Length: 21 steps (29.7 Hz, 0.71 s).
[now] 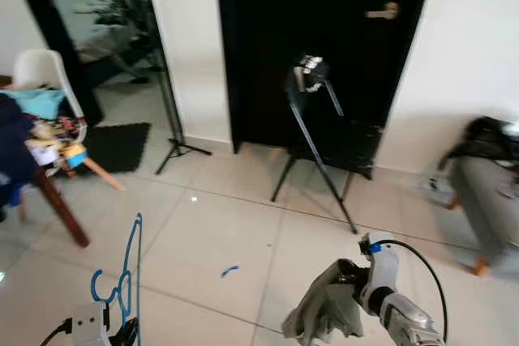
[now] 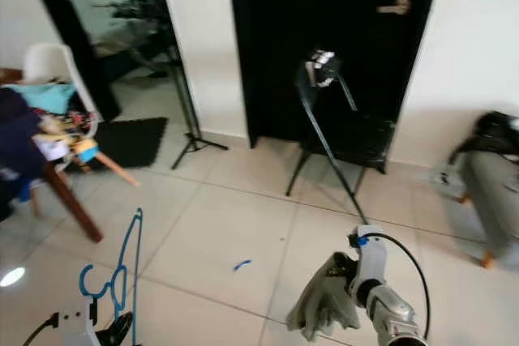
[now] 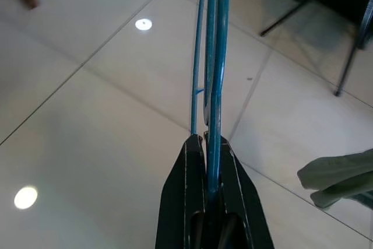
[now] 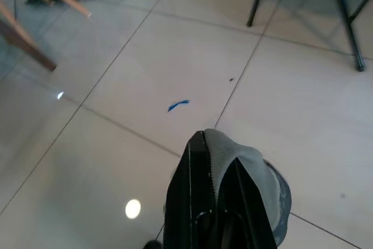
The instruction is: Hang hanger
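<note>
Left gripper: the left gripper (image 3: 211, 144), at the lower left of the head views, has its two black fingers pressed together on the wire of a blue hanger (image 1: 130, 269), which stands upright from the pinch with its hook curling at the lower left.

Right gripper: the right gripper (image 4: 213, 161), at the lower right of the head views, is pinching a grey-green garment (image 1: 328, 309); the cloth is bunched over the fingers and droops below them.

Setting: a pale tiled floor (image 1: 243, 224) lies ahead, with a small blue scrap (image 1: 230, 270) on it at centre. Beyond, in the upper centre of the frame, a black folding chair (image 1: 312, 131) stands before a dark door (image 1: 324, 30), and a thin black tripod stand (image 1: 172, 119) rises to the left of it. A wooden chair (image 1: 49, 160) heaped with clothes sits at the left edge; a grey seat (image 1: 486, 200) is at the right edge.

Step in hand: carrying, by the look of it. Hanger and garment are each gripped, well apart from each other and well short of the folding chair.

Next move: likely carrying the hanger to where it is to hang, then lifting the hook over a bar. Whether the garment must go on the hanger first cannot be told. The thin wire could twist in the pinch.
</note>
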### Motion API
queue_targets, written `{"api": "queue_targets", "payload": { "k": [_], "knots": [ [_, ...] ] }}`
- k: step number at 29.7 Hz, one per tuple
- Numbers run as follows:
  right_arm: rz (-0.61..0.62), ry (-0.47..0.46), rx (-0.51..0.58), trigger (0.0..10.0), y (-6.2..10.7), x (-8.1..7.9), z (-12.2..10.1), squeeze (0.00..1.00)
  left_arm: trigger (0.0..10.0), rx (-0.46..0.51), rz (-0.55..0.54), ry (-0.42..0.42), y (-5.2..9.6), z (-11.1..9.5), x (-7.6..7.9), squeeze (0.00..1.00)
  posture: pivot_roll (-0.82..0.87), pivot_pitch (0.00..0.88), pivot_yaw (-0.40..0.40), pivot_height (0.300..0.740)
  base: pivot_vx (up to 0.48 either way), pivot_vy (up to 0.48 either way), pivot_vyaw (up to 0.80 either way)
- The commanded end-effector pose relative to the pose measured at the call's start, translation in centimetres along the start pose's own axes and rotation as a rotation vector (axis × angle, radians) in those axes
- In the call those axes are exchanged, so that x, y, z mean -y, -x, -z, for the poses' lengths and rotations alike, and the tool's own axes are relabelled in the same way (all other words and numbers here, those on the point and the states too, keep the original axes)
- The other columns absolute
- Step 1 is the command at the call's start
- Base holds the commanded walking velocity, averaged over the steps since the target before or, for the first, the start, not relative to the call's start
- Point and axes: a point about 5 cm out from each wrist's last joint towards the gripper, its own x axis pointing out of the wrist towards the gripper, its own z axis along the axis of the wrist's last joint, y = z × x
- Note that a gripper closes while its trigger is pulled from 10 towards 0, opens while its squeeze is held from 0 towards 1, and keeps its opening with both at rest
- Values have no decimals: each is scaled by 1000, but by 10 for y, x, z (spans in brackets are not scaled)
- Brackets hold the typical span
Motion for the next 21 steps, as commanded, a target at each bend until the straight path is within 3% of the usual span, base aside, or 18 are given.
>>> {"api": "queue_targets", "payload": {
  "k": [1,5,13,21],
  "knots": [
    [-12,-8,-5,10000,-2,-4,2,0,10000,2,-14,14,1,-1,-4,0,-30,8,4,740,0,0,731],
    [-17,-7,-2,10000,-1,-5,2,0,10000,22,6,21,5,2,0,0,-30,13,6,740,0,0,731],
    [-47,13,22,10000,-3,-9,-1,0,10000,86,48,-5,17,1,9,0,-24,19,9,740,468,0,694],
    [-54,-3,29,10000,-4,-10,-4,0,10000,122,66,-24,28,-1,13,0,-14,18,0,740,480,0,0]
  ]
}}
